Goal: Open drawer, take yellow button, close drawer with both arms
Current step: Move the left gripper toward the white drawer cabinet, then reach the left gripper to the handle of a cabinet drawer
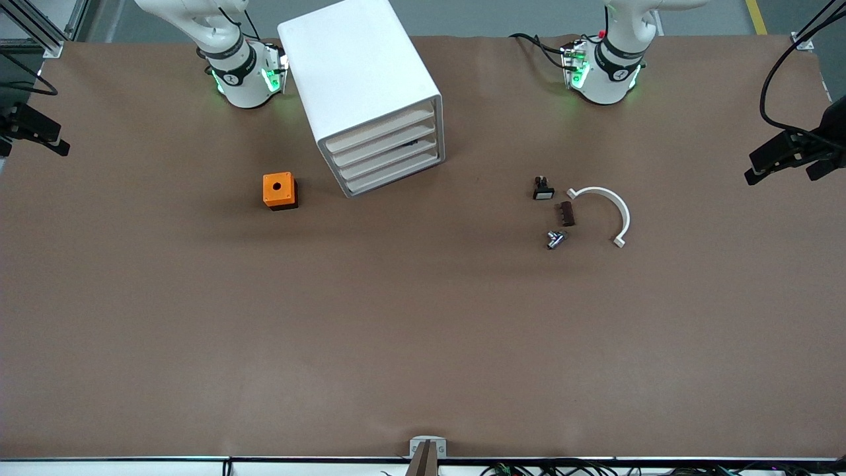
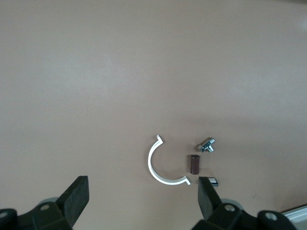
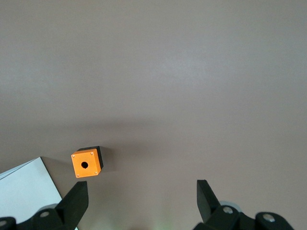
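While both arms wait drawn back over their own ends of the table (image 1: 423, 330), we see the white cabinet (image 1: 360, 79) standing between their bases, nearer the right arm's, with its four drawer fronts turned toward the front camera. The drawer (image 1: 380, 128), uppermost of the four, sits flush with the three below it, shut. We cannot find the button anywhere; a small dark shape shows through the gap between two of the lower drawers, too small for us to tell what it is.

Our left claw (image 2: 143, 196) hangs over the table at the left arm's end, its two black fingers (image 2: 76, 194) spread wide apart with nothing between them. Under it lies a small cluster: a white half-ring clip (image 1: 605, 208), a small brown block (image 1: 566, 213) just beside it, a shiny metal fitting (image 1: 555, 239) nearer the front camera than the block, and a small black piece with a white face (image 1: 542, 189) farther from that camera than the block. None of these touch one another as far as we can tell.

Our right claw (image 3: 141, 196) hangs over the table at the right arm's end, fingers likewise wide apart and holding nothing. An orange cube with a hole (image 1: 279, 190) in its top, on a dark base, rests on the table near the cabinet's corner, clear of it.
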Tool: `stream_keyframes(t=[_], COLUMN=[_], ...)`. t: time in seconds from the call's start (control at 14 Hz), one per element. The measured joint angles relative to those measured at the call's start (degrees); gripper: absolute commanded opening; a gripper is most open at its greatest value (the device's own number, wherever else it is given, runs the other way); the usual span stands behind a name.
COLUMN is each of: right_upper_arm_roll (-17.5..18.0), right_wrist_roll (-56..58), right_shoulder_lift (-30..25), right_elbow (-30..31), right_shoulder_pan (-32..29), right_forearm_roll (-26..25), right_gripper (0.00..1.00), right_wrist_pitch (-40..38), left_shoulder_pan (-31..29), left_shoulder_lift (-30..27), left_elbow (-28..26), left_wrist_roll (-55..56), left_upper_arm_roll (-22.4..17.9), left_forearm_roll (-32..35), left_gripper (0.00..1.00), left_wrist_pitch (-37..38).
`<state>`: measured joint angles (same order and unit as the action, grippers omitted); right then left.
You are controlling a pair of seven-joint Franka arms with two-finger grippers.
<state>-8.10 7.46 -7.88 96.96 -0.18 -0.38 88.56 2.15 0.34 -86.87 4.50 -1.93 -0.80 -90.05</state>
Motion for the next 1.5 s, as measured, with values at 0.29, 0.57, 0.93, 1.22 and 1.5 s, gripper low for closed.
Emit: stream_keyframes(t=[0.29, 0.57, 0.93, 1.22, 1.5], right_upper_arm_roll=[0.00, -0.02, -0.02, -0.03, -0.02], right_wrist_roll=[0.00, 0.00, 0.00, 0.00, 0.00], right_shoulder_lift=[-0.04, -0.06, -0.09, -0.12, -0.09], right_elbow=[0.04, 0.07, -0.01, -1.42, -1.83], right_shoulder_pan=[0.00, 0.00, -0.01, -0.02, -0.02], right_forearm_roll=[0.00, -0.02, -0.03, -0.03, -0.03], right_gripper=[1.00, 1.00, 1.00, 1.00, 1.00], right_wrist_pitch=[0.03, 0.06, 0.09, 0.21, 0.05], left_shoulder_pan=[-1.17, -0.50, 3.06, 7.86, 11.45], left_shoulder_lift=[2.05, 7.03, 11.43, 14.47, 18.01], left_elbow=[-0.18, -0.20, -0.16, 0.51, 2.36], left_wrist_roll=[0.00, 0.22, 7.39, 22.32, 43.80], left_upper_arm_roll=[-0.15, 0.36, 1.66, 1.99, 2.12], left_forearm_roll=[0.00, 0.00, -0.31, -7.50, -19.54], left_gripper=[1.00, 1.00, 1.00, 1.00, 1.00], left_wrist_pitch=[0.10, 0.06, 0.05, 0.74, 2.36])
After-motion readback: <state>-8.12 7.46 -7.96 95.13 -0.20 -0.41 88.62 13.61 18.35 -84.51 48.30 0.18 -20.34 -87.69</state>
